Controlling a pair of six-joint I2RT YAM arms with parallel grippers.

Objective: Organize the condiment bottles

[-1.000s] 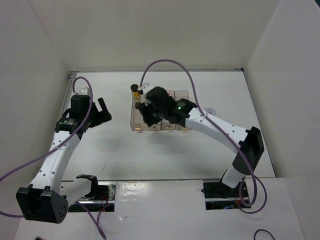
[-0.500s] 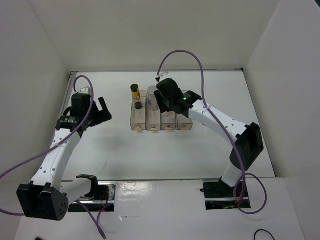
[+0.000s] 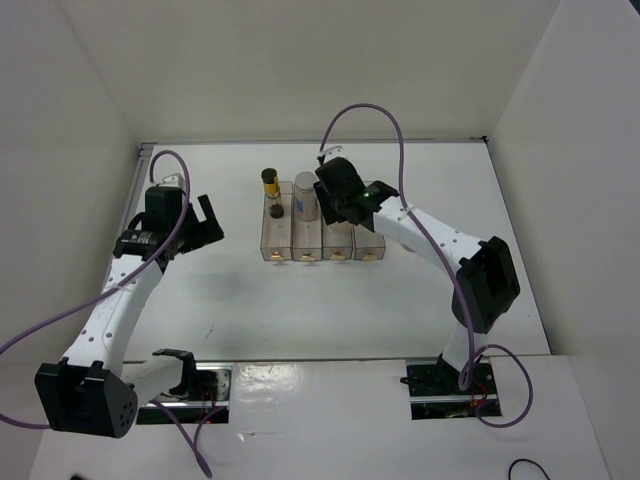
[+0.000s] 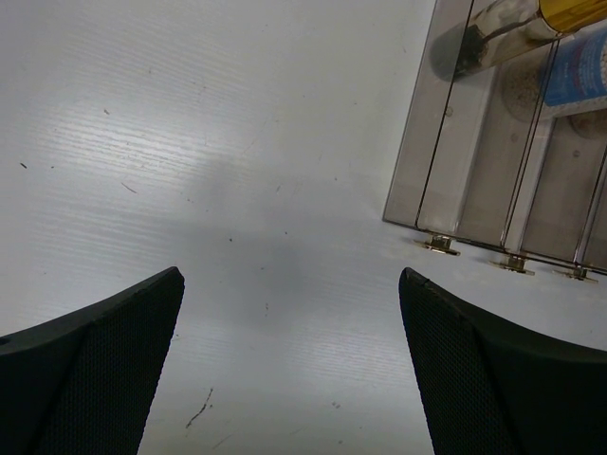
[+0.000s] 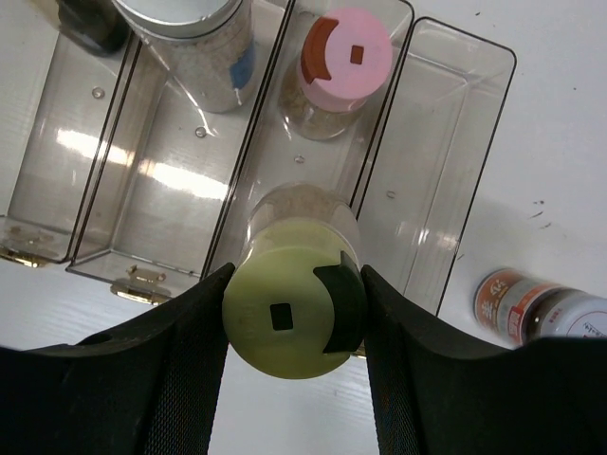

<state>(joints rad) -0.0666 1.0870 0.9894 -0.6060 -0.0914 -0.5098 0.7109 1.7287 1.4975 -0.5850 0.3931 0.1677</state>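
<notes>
Yellow-lidded bottle (image 5: 292, 318) is your job now: your right gripper (image 5: 294, 327) pinches its round body over the near end of the third bin (image 5: 254, 180), just in front of the pink-lidded bottle (image 5: 346, 57). Next, I judge, you lower it straight down and let go, since the smooth, stiff clear walls leave little side room. A reddish jar (image 5: 531, 308) lies on the table (image 4: 190, 142) beyond the fourth bin (image 5: 474, 114). Your left gripper (image 4: 289, 313) hangs spread wide.

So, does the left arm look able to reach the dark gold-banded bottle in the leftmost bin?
Probably yes. The left claw is open and empty, with bare table between it and the leftmost bin; the dark bottle sits uncovered, and the right claw holds the yellow-lidded bottle two bins over.
</notes>
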